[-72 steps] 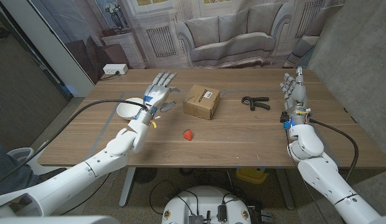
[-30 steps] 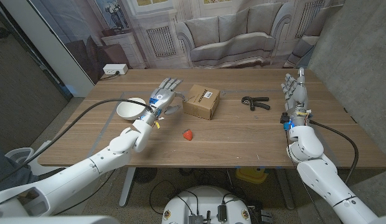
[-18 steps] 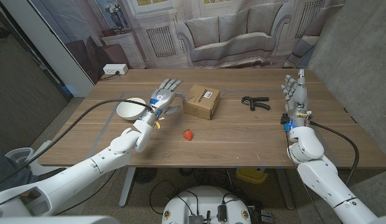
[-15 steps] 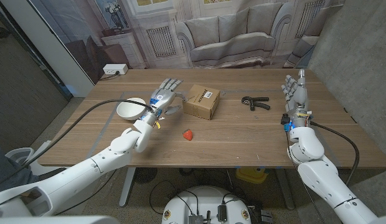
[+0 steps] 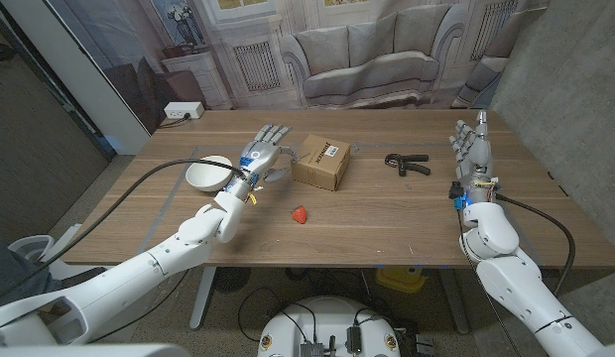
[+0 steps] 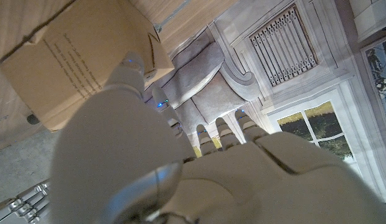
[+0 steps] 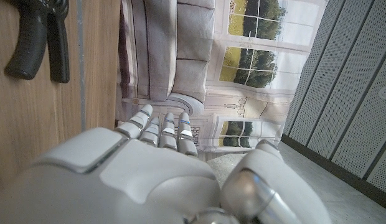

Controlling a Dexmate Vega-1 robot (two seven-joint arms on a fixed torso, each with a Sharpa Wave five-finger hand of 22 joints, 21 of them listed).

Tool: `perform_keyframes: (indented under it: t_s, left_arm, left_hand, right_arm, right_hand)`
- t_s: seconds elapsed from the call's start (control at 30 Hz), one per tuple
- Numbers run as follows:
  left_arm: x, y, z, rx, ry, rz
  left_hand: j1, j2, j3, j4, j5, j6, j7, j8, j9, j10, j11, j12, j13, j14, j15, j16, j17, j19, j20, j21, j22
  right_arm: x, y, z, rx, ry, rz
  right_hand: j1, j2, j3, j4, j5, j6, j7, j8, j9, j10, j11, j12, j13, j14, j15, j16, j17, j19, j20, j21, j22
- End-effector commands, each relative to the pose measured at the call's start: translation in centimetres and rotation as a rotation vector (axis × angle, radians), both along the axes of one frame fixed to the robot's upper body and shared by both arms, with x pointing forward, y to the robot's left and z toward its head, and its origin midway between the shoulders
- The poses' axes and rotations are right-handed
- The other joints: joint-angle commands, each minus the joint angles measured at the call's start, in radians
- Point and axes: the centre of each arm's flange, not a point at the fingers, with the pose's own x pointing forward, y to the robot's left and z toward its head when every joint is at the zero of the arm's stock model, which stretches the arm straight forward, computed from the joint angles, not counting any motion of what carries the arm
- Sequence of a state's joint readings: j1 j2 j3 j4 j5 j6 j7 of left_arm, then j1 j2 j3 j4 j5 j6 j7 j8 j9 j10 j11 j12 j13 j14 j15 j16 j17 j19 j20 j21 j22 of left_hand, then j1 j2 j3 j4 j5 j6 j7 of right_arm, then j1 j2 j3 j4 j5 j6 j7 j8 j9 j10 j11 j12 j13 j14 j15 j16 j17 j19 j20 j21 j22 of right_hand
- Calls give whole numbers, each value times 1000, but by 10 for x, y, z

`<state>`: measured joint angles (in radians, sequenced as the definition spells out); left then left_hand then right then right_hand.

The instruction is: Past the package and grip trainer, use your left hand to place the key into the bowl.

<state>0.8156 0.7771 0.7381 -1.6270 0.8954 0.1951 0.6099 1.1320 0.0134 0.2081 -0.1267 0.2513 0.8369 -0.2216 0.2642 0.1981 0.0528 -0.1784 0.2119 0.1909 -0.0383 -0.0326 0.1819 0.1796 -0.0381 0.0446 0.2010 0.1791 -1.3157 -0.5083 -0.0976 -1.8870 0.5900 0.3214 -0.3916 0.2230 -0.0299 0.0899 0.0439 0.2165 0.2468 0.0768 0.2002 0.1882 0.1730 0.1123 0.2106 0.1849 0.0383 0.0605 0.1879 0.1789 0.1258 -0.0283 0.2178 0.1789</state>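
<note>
The left arm reaches in from the near left corner of the wooden table (image 5: 387, 223), its forearm angled toward the middle, and the left hand (image 5: 261, 151) is raised over the tabletop between the white bowl (image 5: 207, 174) and the cardboard box (image 5: 321, 162). Its fingers (image 5: 272, 133) are stretched out and slightly apart, pointing away from the robot, and nothing sits between them; the hand holds nothing. From the left wrist view the palm side of that hand (image 6: 180, 168) is close to the camera, with the box (image 6: 68, 56) just beyond the thumb. The bowl stands just to the left of the hand, near the left side of the table. I cannot make out a key anywhere: it may be in the bowl, but the pictures are too small to tell. A small red object (image 5: 301, 213) lies on the table nearer the robot, in front of the box. The black grip trainer (image 5: 407, 164) lies to the right of the box, well apart from it. The right hand (image 5: 470, 149) stands upright at the right edge of the table, fingers straight and close together, holding nothing; the right wrist view shows the grip trainer (image 7: 37, 40) on the wood beyond it.
</note>
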Motion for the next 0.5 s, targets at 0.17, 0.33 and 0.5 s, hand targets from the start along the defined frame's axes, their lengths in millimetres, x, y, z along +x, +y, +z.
perform_keyframes:
  t_s: [0.17,0.33,0.5]
  left_arm:
    - [4,-1,0,-8,9,-7]
    - [6,-2,0,-6,17,-5]
    - [7,-3,-1,-4,25,-6]
  left_hand:
    - [0,7,-7,6,-4,-1,1,-4,2,3,-3,-2,2,3,-85,9,1,-5,-4,4,4]
    - [-2,7,-11,8,-6,3,1,-4,2,3,-4,-3,2,4,-85,9,1,-6,-3,3,4]
    - [-3,8,-13,9,-7,6,1,-4,3,4,-6,-3,3,5,-87,9,1,-6,-4,3,4]
  right_arm:
    - [-2,-3,-3,7,4,1]
    - [-3,-3,-5,9,4,0]
    - [-3,-4,-6,14,3,-2]
  right_hand:
    - [-1,4,-4,2,0,9,0,-1,2,9,4,7,2,6,4,0,5,9,-1,-1,2]
    - [-1,4,-4,2,0,9,2,-2,2,8,2,7,2,6,4,0,5,9,-1,-2,2]
    - [-1,5,-4,2,0,9,1,-2,2,8,1,6,2,7,5,0,5,10,-1,-3,2]
